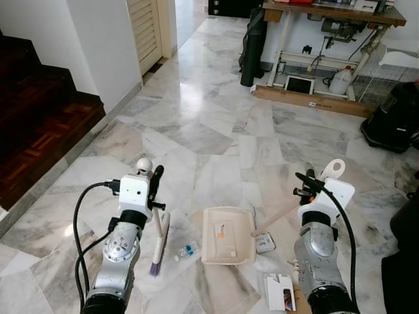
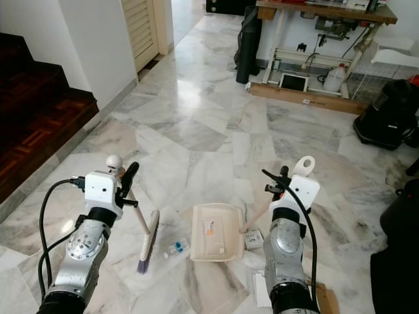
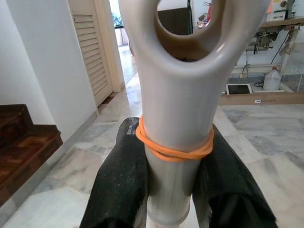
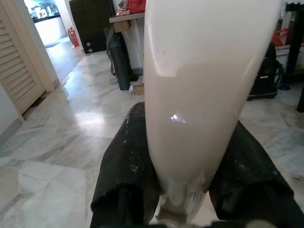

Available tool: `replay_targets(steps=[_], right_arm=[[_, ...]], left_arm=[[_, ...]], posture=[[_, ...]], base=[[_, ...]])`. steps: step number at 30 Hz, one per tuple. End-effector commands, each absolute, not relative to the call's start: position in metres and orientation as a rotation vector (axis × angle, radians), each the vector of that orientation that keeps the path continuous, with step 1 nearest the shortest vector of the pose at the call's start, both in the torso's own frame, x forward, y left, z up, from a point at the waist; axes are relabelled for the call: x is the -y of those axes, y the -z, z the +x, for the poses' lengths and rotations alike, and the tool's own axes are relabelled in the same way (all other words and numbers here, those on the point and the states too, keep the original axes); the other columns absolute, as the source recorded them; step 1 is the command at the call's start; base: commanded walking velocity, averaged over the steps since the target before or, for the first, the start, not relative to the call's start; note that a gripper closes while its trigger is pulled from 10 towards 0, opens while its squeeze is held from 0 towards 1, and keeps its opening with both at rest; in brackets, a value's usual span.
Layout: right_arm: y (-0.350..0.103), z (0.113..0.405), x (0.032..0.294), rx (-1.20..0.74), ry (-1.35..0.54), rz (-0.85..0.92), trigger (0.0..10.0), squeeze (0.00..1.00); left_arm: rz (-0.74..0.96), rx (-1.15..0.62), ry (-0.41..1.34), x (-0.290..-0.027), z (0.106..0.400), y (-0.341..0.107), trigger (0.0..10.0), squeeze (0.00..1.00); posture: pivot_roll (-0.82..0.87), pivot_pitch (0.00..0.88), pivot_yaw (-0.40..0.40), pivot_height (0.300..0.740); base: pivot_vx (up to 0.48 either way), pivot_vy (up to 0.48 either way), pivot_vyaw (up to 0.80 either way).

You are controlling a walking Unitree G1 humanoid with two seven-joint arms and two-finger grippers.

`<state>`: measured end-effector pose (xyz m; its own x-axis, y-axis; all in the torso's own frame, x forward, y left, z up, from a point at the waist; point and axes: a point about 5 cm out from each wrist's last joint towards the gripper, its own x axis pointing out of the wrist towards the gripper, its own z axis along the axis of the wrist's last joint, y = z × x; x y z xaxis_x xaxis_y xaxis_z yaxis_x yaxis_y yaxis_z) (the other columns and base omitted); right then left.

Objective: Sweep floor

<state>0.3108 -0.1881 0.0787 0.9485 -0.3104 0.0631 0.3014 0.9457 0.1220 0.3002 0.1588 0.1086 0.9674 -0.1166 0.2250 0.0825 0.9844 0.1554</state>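
The left pincer (image 1: 156, 190) grips the brush (image 1: 158, 245) handle, bristles on the marble floor (image 1: 196, 124) near left. The right pincer (image 1: 306, 184) clamps the dustpan (image 1: 227, 244) handle. Litter (image 1: 188, 250) lies between brush and pan, apparently unswept; more paper (image 1: 279, 291) waits near right.

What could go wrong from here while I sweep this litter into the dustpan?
The small bottle lies between the brush and the dustpan; being round, it may roll away from the bristles rather than into the pan. The flat packets by the right gripper lie outside the pan and could be missed. The left gripper holds the brush handle near its top end, so the head may wobble.
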Motion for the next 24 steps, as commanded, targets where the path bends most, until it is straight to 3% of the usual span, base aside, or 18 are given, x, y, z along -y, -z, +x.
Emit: replay_targets(steps=[1,24], right_arm=[[-0.0927,0.3131,0.1858,0.143,0.297,0.106,10.0,0.00],[-0.0908,0.3138,0.1805,0.122,0.297,0.118,10.0,0.00]], left_arm=[[0.158,0.333,0.098,-0.1573,0.3038,-0.1282,10.0,0.00],[0.194,0.324,0.109,-0.1573,0.3054,-0.1284,10.0,0.00]], posture=[[0.08,0.000,-0.032,0.740],[0.08,0.000,-0.021,0.740]], base=[[0.000,0.000,0.43],[0.000,0.000,0.76]])
